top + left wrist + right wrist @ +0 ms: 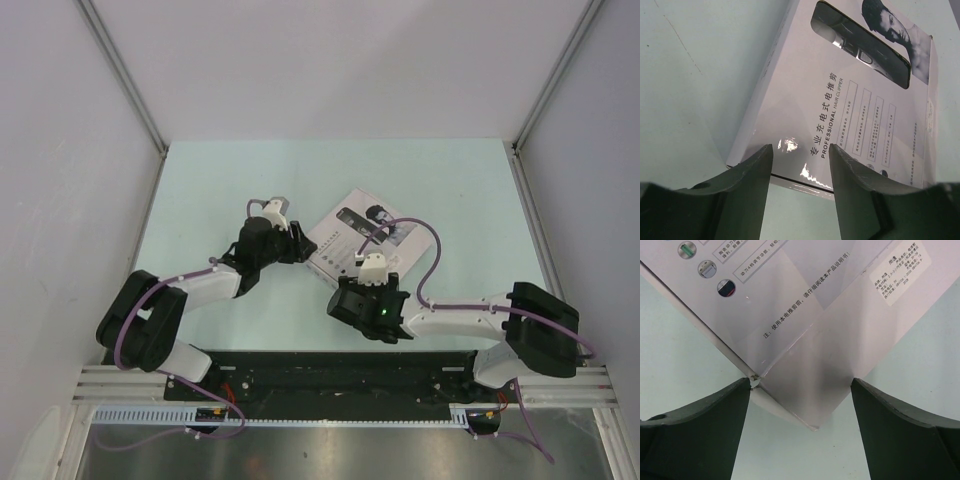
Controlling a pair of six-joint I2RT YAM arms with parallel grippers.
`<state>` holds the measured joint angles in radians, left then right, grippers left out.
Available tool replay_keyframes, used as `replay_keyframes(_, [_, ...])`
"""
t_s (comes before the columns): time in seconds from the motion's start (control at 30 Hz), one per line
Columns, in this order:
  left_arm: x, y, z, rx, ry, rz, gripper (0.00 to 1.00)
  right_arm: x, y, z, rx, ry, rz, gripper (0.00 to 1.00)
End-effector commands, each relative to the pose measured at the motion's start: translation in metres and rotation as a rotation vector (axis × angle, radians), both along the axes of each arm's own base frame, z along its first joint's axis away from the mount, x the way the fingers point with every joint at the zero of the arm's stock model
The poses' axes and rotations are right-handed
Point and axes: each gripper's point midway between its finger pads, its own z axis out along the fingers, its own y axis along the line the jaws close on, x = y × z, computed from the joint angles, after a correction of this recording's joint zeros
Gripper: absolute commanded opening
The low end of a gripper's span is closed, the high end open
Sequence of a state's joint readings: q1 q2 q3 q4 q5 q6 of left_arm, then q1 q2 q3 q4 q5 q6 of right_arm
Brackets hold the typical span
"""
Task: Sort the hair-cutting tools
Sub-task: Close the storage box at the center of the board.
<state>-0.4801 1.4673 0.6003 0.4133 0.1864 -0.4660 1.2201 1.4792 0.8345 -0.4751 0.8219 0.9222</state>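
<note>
Box of white card lies flat on the pale green table, turned at an angle between the two arms, with its printed lid on top. The lid shows a picture of a slim black-and-silver clipper, a man's head and the words "PROFESSIONAL HAIR CLIPPER" beside Chinese text. The hair-cutting tools themselves do not show in any view, so I cannot tell where they are; only this printed picture is visible. The left gripper is at the left side of the box, low over the table, with its dark fingers parted to a medium gap. The near edge of the box lies in line with that gap, and a thin black line runs along this edge under the lid. I cannot tell if the fingers touch the card. The right gripper is at the near corner of the box, spread wide. The corner points down into the gap, and one fingertip is just beside the corner seam.
</note>
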Motion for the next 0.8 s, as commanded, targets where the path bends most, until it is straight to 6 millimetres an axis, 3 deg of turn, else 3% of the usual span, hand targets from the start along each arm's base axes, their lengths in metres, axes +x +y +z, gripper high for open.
replay_keyframes(0.0, [-0.006, 0.004, -0.02, 0.05, 0.045, 0.003, 0.56, 0.001, -0.011, 0.008, -0.01, -0.029, 0.014, 0.84])
replay_keyframes(0.5, [-0.007, 0.004, -0.021, 0.052, 0.046, -0.001, 0.55, -0.009, -0.024, 0.002, 0.013, -0.001, 0.13, 0.81])
replay_keyframes(0.77, [-0.008, 0.004, -0.023, 0.054, 0.048, -0.001, 0.55, -0.007, -0.012, 0.015, 0.031, -0.045, 0.226, 0.95])
